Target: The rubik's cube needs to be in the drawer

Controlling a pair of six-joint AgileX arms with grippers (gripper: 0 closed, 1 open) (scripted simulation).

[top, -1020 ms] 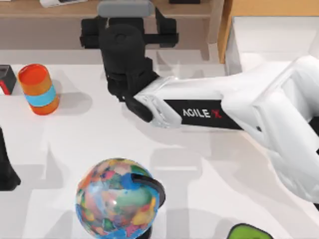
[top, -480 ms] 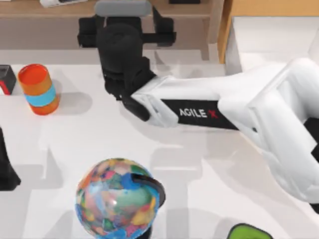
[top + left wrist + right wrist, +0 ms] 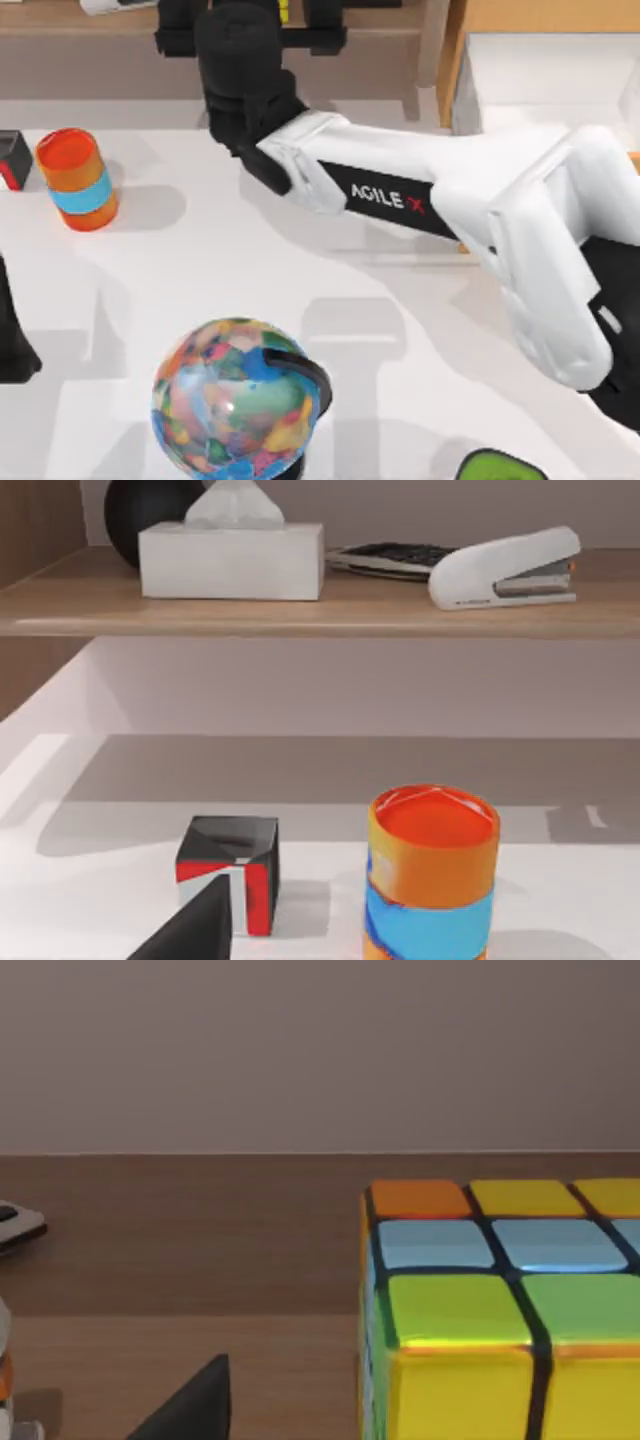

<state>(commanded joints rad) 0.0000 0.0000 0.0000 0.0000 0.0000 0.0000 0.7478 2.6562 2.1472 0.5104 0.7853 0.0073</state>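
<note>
A: Materials? Cube location?

B: Rubik's cube, glossy square tiles on a dark grid, is sitting lower right in the right wrist view, close before the right gripper; grip on it: can't tell. Drawer, light wood, white inside, upper right of top view.

A: Pose?

B: Right arm is stretching toward top centre. Left gripper is idling at the left edge, beside the banded orange-and-blue cylinder and the glossy globe.

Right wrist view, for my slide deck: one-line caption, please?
Rubik's cube seen close from the right wrist, brown wooden shelf behind it.
</note>
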